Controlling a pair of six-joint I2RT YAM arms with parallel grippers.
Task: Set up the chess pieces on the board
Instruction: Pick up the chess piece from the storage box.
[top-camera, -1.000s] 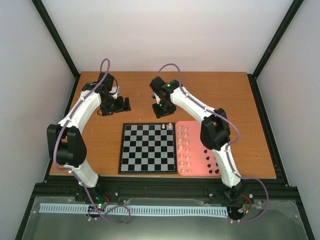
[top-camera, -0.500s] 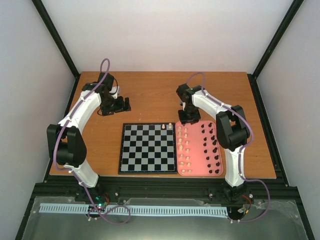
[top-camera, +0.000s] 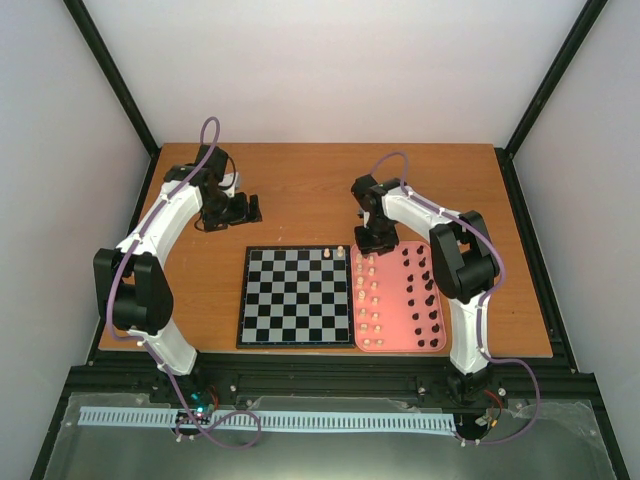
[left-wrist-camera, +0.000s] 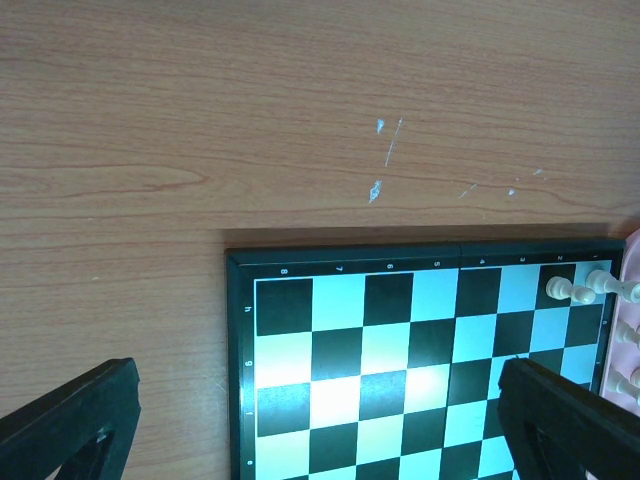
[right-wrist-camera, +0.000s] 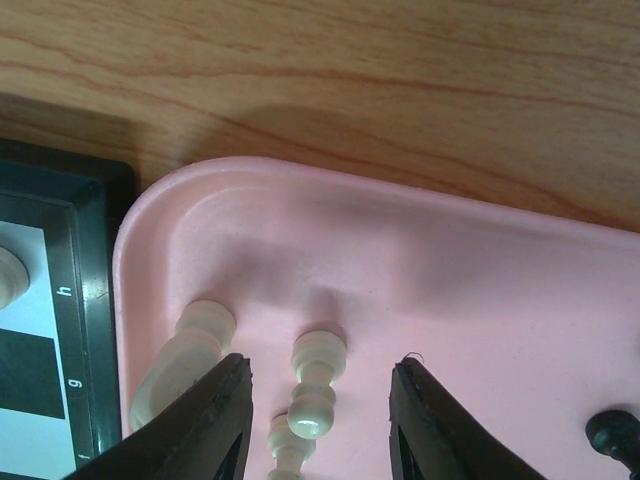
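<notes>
Right gripper (top-camera: 374, 243) low over far left corner of pink tray (right-wrist-camera: 480, 260), jaws parted. One cream piece (right-wrist-camera: 318, 388) sits between the fingers, neither pad touching it. Second cream piece (right-wrist-camera: 190, 355) just beside the left-hand finger, partly hidden by it. Left gripper (top-camera: 243, 208) spread wide, holding nothing, above the table (left-wrist-camera: 200, 120) beyond the far left corner of the board (top-camera: 297, 297). Board carries two cream pieces (left-wrist-camera: 575, 288) at its far right corner. Other cream pieces and the black pieces (top-camera: 420, 290) stand in rows in the tray

A brown wood-grain rectangular table (top-camera: 300, 180) fills mid-frame, enclosed by plain white walls (top-camera: 330, 70) and black metal frame bars (top-camera: 115, 80) running diagonally at upper left and right.
</notes>
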